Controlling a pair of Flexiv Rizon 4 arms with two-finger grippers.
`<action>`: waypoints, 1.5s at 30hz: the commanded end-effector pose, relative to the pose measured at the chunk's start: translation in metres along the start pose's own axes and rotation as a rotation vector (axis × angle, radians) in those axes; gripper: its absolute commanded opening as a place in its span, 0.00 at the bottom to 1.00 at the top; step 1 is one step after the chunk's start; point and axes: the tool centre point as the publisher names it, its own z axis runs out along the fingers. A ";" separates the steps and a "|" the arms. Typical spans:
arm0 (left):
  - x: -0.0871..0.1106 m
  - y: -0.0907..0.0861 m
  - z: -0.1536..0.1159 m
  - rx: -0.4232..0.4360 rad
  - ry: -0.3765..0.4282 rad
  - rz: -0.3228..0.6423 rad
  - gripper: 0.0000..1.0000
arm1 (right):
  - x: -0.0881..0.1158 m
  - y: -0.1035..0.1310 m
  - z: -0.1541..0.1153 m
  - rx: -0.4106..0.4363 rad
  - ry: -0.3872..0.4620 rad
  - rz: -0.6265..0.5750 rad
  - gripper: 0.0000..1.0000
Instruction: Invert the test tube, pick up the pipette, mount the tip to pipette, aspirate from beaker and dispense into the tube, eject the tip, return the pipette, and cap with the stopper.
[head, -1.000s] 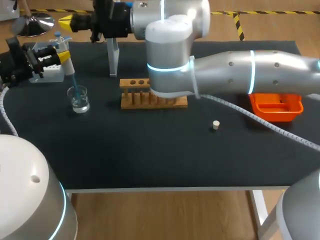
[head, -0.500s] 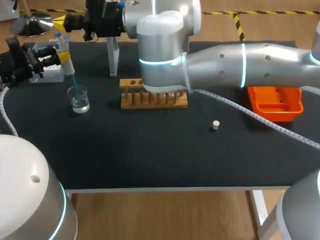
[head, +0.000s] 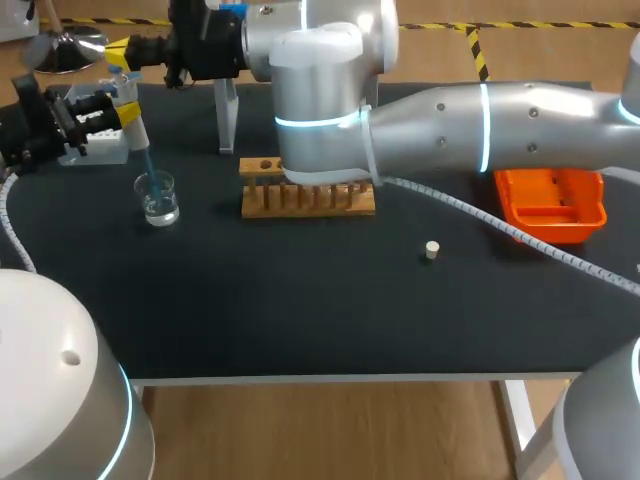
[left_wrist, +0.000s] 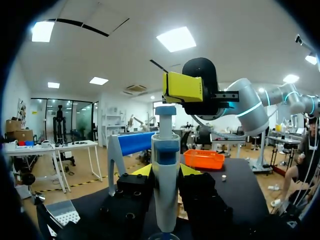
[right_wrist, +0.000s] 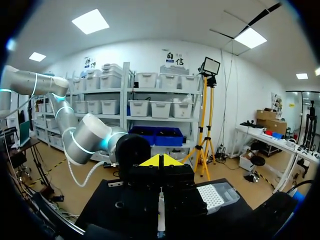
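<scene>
Since a second ago the right arm has swung a little further left over the bench (head: 300, 310). At the far left, the left gripper (left_wrist: 166, 171) has its fingers clamped on the pipette (left_wrist: 165, 200), which stands upright with its blue tip dipped into the liquid in the beaker (head: 159, 198). The right gripper (left_wrist: 183, 87), fingers pressed together and empty, hangs just above the plunger (left_wrist: 165, 111). To aspirate well, I judge it should bear squarely down on the plunger and release slowly, with the tip kept submerged. The rack (head: 308, 198) and stopper (head: 431, 250) wait further right.
</scene>
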 end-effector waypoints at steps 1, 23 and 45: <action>0.000 0.000 -0.001 0.002 0.002 0.001 0.00 | -0.001 -0.002 0.002 0.003 -0.001 0.001 0.00; 0.000 0.000 -0.001 0.002 0.002 0.001 0.00 | 0.001 -0.019 0.003 0.018 -0.003 0.025 0.00; 0.000 0.000 -0.001 0.002 0.002 0.001 0.00 | 0.004 -0.048 -0.002 0.047 -0.012 0.052 0.00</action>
